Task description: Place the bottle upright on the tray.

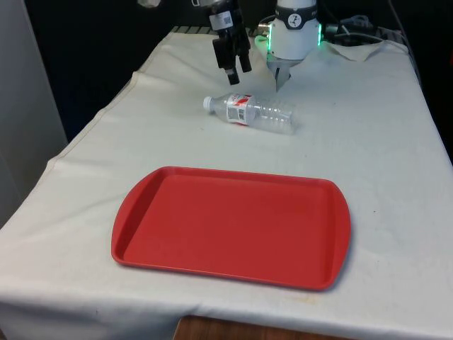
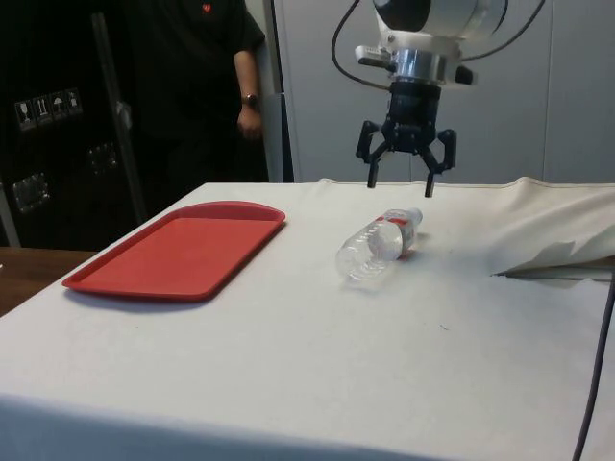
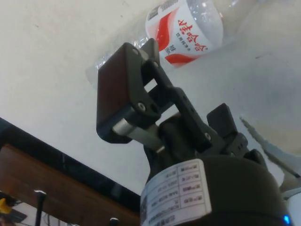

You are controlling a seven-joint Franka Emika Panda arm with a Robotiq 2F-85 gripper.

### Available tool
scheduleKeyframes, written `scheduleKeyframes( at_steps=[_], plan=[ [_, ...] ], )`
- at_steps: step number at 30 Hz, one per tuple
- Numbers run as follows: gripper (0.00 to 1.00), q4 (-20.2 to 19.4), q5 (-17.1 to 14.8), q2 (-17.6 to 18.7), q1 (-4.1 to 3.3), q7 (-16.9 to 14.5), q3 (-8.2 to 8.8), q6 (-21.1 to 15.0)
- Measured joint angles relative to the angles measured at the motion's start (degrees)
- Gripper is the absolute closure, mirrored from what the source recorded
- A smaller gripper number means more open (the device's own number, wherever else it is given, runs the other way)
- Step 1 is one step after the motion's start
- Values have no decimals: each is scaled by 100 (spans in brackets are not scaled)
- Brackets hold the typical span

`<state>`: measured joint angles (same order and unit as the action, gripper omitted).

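Observation:
A clear plastic bottle [image 1: 251, 113] with a white cap and a red-and-white label lies on its side on the white cloth, cap toward the front view's left. My gripper [image 1: 237, 71] hangs just above and behind its cap end, apart from it. In the side view the gripper [image 2: 399, 187] is open, fingers spread, with nothing between them, above the bottle [image 2: 378, 247]. The wrist view has one dark finger [image 3: 122, 94] in front of the bottle's label [image 3: 186, 28]. The red tray [image 1: 233, 227] lies flat at the table's near end, with nothing on it.
A person in dark clothes [image 2: 207, 86] stands beyond the tray [image 2: 183, 248] in the side view. A raised fold of cloth [image 2: 557, 254] lies close to the bottle on the side away from the tray. Bare cloth separates bottle and tray.

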<state>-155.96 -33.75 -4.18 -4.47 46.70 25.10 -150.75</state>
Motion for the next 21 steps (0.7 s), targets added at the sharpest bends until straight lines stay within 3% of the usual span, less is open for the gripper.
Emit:
scheduleKeyframes(
  at_steps=[21],
  plan=[
    [0,183,-802,447,0,-470,183,109]
  ],
)
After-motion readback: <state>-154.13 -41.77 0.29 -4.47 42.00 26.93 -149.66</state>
